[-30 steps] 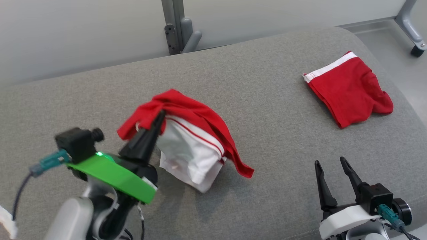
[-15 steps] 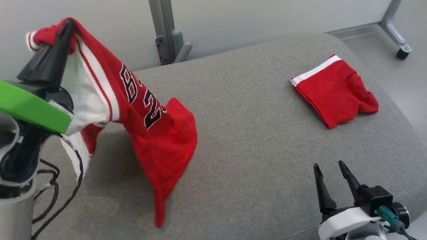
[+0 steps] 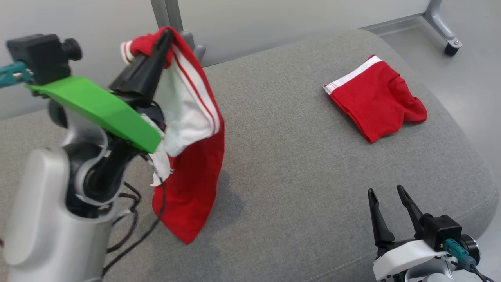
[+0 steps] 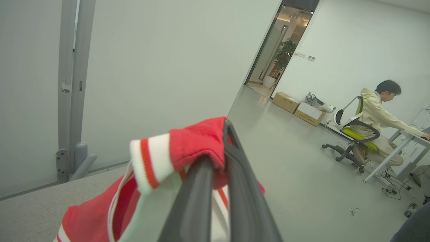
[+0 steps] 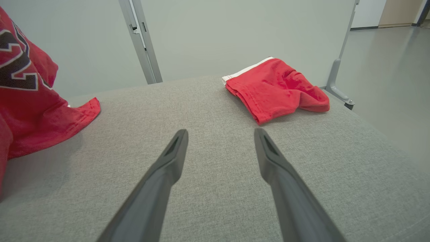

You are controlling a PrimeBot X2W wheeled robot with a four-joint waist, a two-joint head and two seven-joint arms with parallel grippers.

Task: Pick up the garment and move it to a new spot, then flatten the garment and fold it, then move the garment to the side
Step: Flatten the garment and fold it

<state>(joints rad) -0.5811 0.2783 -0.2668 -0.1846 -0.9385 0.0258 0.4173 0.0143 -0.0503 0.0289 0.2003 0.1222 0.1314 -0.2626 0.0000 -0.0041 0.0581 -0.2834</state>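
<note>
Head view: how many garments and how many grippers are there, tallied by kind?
Garments: 2, the hanging jersey and the folded red garment
Grippers: 2, left gripper and right gripper
Total: 4

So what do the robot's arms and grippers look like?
The left gripper and right gripper each have two long, dark, tapering fingers. The left wrist carries a green plate, a black camera box with a teal plug and black cables. The forearm is pale grey; the right wrist shell white.
</note>
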